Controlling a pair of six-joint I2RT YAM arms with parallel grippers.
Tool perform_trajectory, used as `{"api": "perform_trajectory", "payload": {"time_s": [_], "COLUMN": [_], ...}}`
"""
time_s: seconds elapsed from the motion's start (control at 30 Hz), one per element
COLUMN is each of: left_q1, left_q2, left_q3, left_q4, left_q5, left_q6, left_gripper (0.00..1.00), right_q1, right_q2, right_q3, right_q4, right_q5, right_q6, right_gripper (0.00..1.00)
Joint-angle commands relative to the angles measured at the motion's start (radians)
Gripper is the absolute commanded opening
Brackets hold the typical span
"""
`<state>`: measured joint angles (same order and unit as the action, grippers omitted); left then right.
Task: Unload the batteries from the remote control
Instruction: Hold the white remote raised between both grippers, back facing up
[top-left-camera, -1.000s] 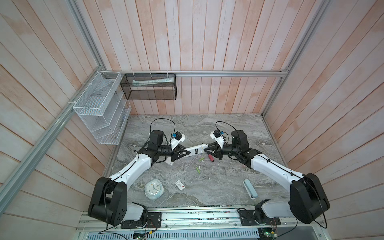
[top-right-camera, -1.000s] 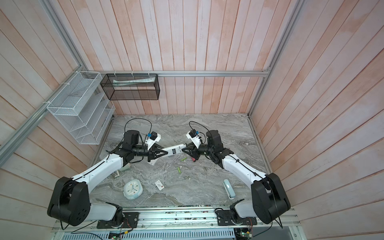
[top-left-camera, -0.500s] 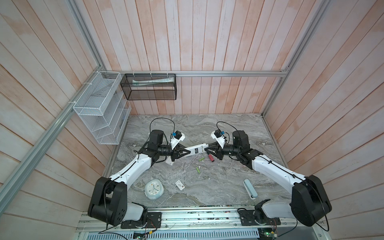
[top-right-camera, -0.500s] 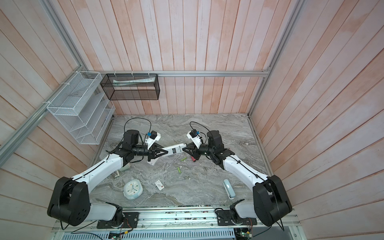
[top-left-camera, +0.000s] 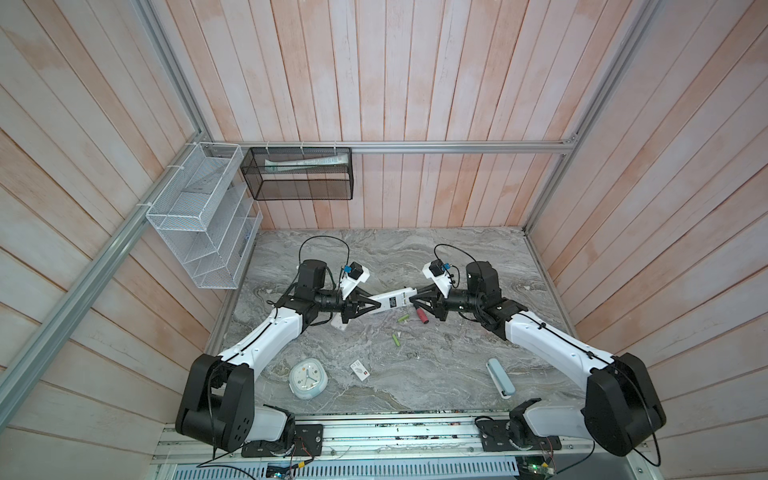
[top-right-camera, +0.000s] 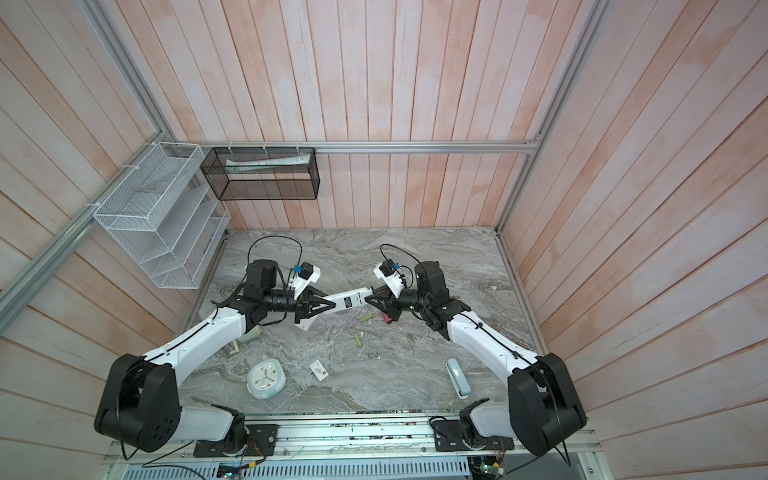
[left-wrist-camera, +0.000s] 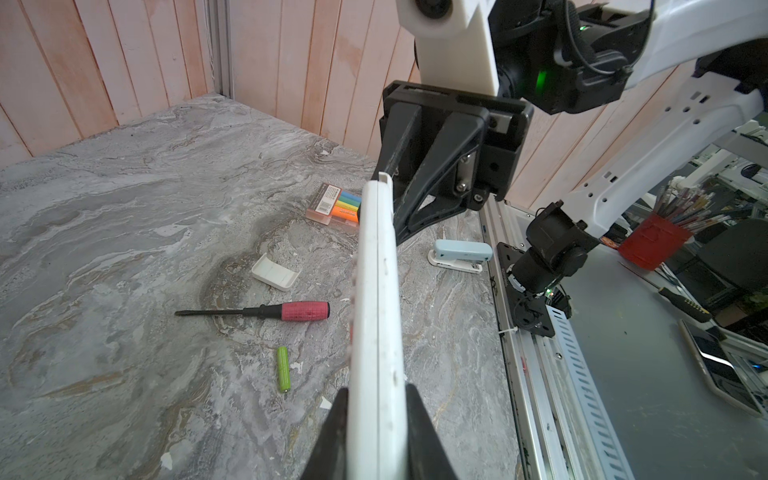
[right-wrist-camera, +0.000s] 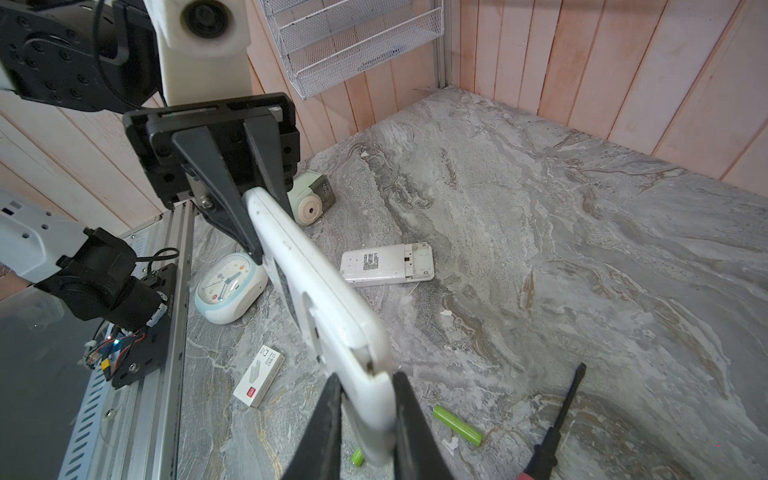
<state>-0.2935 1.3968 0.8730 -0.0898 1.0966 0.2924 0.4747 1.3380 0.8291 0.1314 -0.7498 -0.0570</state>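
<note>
- Remote control (top-left-camera: 392, 300) is hanging clear of the tabletop (top-left-camera: 374, 257), just below mid-frame in both top views, and is stretching between your two claws.
- Your left claw (top-left-camera: 379, 306) is clamping the remote control's left end. In the left wrist view its fingers (left-wrist-camera: 417, 424) are pressing on both faces of the white body.
- Your right claw (top-left-camera: 412, 298) is gripping the opposite end. The right wrist view is showing its fingers (right-wrist-camera: 407, 415) pinching the rounded tip.
- Two batteries are lying loose on the marble below the remote control. The upper battery (top-left-camera: 402, 318) is sitting just beside the red-handled screwdriver (top-left-camera: 422, 316), and the lower battery (top-left-camera: 396, 340) is resting a little further toward the bottom of the frame.
- I am not managing to tell whether any cells are sitting inside the remote control you are holding.
- A second remote (right-wrist-camera: 386, 264) is lying flat on the tabletop with its compartment uncovered.
- A loose white cover (left-wrist-camera: 275, 272) is lying near the screwdriver's shaft.
- Clock (top-left-camera: 308, 378), staple box (top-left-camera: 360, 369) and stapler (top-left-camera: 500, 378) are sitting along the lower edge of the tabletop.
</note>
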Motion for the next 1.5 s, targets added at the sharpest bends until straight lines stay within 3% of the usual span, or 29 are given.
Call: {"api": "perform_trajectory", "payload": {"time_s": [0.0,0.27,0.77,1.47], "left_q1": [-0.004,-0.004,-0.003,0.012], "left_q2": [-0.035,-0.033,-0.016,-0.01], "left_q3": [-0.017,-0.015,-0.017,-0.014], "left_q4": [-0.019,-0.004,0.068,0.049], "left_q5": [0.078,0.082,0.049,0.042], "left_q6": [0.027,0.017,-0.065,-0.045], "left_gripper": [0.0,0.0,0.0,0.0], "right_q1": [-0.031,-0.032,-0.032,-0.021], "right_q2": [0.003,-0.006,-0.007,0.018], "right_q3": [0.005,0.002,-0.002,0.005], "right_q4": [0.014,0.01,0.029,0.078], "right_q5": [0.093,0.091,0.029,-0.089], "right_q6": [0.007,0.009,0.026,0.052], "right_gripper": [0.22,0.26,0.11,0.02]}}
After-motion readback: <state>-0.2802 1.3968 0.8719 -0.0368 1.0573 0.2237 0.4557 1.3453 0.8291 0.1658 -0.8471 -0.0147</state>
